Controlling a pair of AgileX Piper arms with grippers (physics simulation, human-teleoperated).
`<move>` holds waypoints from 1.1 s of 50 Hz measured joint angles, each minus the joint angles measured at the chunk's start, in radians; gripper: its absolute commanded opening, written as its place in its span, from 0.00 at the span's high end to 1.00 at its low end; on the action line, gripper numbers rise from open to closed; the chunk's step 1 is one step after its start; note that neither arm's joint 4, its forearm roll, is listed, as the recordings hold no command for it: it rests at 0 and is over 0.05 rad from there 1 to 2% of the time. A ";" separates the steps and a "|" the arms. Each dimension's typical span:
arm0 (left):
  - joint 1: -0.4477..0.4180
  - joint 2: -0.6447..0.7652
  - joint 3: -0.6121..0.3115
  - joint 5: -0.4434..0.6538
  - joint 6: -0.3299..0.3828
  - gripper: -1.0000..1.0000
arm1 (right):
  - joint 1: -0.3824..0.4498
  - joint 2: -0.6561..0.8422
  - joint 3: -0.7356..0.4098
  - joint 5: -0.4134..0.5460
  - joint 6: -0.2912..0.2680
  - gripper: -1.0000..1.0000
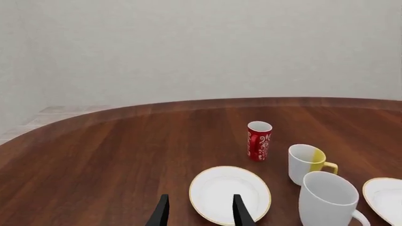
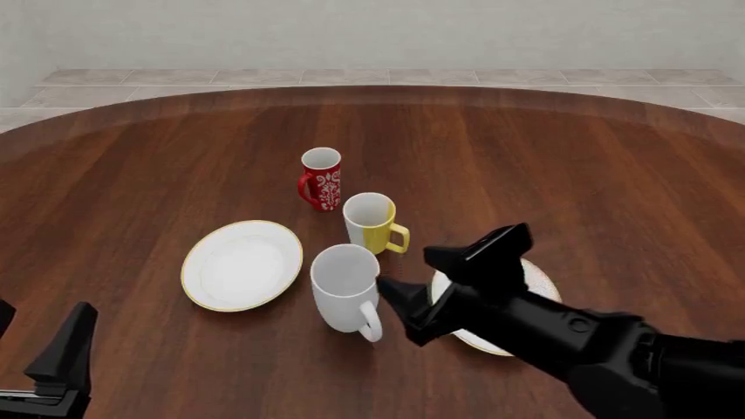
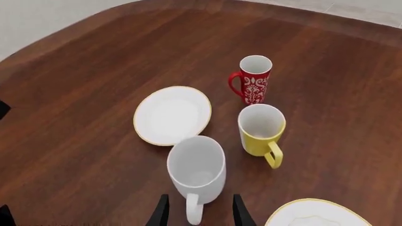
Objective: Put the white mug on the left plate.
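While the left gripper [image 2: 47,367] idles at the near left corner of the table [image 2: 605,166], fingers parted and holding nothing, the work falls to the other arm. Going rightward, the left plate [image 2: 242,264] lies bare, its tan rim clear all round, ready to receive. Just beside its right edge stands the white mug [image 2: 345,286], upright on the wood, its loop handle turned toward the arms' side. That orientation looks convenient: in the right wrist view the handle [image 3: 193,209] sits between the two dark fingers, which suggests a pinch on the loop is intended. Behind the mug stand the yellow-and-white mug [image 2: 372,223] and, farther back, the red patterned mug [image 2: 320,177], both clear of the path to the plate. The right gripper [image 2: 410,307] hangs close to the white mug's handle side, jaws spread and not closed on anything, above the near edge of the right plate [image 2: 538,281].
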 measured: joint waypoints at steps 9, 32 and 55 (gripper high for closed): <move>-0.003 0.000 0.001 0.001 0.000 0.00 | 0.005 0.037 -0.004 -0.019 0.006 0.00; -0.007 0.000 0.003 0.003 -0.001 0.00 | 0.016 0.130 -0.008 -0.073 0.020 0.00; -0.008 0.000 0.005 0.003 -0.001 0.00 | 0.023 0.214 -0.008 -0.129 0.027 0.00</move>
